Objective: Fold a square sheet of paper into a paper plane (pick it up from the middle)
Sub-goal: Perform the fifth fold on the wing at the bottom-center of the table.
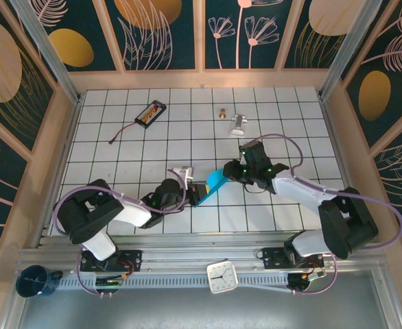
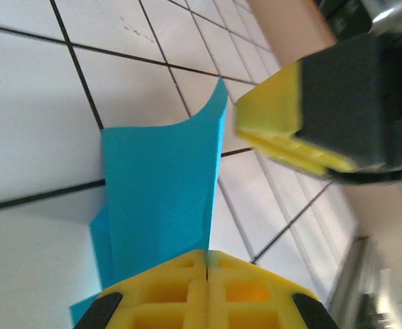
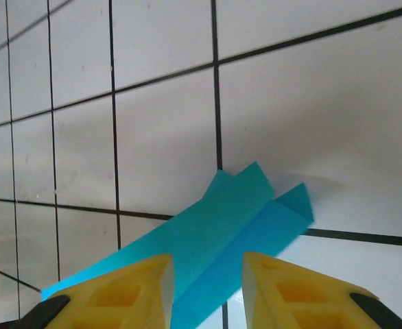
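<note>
White grid-tiled table [image 1: 119, 154], boxed in by dark teal wall panels [image 1: 163, 41] with gold leaf prints.

Top view, left to right:
- A dark blue cup [image 1: 36, 282] sits off the grid at lower left by the front rail.
- The left arm [image 1: 98, 216] lies low across the lower left, pointing toward centre.
- A black battery pack [image 1: 151, 113] with an orange label and trailing wire sits upper left of the grid, well apart from both arms.
- The left gripper [image 1: 195, 194] is just below centre, jaws together and clamped on the lower-left end of the teal-blue paper sheet [image 1: 216, 182].
- The paper is folded into a narrow strip slanting up-right between the two grippers.
- A white square clock [image 1: 222, 277] is on the rail at bottom centre.
- A small brass piece [image 1: 222, 114] and a silver metal piece [image 1: 238, 123] lie near each other at upper centre, clear of the paper.
- The right gripper [image 1: 232, 171] is just right of centre, at the strip's upper-right end, with the right arm [image 1: 324, 205] behind it.

Left wrist view: yellow fingers [image 2: 242, 288] meet at the bottom edge and pinch the paper, which curls up to a pointed corner. The right gripper's blurred yellow-tipped finger is at upper right, just beside that corner, and contact is not clear.

Right wrist view: yellow fingers [image 3: 125, 288] stand apart at the bottom. The creased strip runs from lower left through the gap toward centre, and neither pad visibly presses it. Cannot tell if the far tip touches the tiles.
</note>
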Motion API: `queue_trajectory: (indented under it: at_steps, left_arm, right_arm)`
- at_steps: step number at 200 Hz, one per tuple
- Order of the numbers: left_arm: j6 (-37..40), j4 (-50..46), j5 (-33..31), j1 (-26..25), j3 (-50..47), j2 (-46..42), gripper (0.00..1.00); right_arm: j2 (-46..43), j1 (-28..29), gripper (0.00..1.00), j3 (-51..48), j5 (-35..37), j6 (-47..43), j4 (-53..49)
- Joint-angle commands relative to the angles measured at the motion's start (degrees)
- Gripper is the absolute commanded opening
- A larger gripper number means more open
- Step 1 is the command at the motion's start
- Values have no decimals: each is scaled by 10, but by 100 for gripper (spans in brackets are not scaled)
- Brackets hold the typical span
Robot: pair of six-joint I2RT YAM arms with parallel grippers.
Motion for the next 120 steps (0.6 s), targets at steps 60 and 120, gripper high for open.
queue_trajectory:
  at_steps: [60,120]
  left_arm:
    - [246,-196,-96,-1,38,-43,0]
    - [315,-169,-80,-12,19,-42,0]
  right_arm:
    - [-40,-4,58,-67,-51,196,55]
    - [64,27,66,-27,-65,265,125]
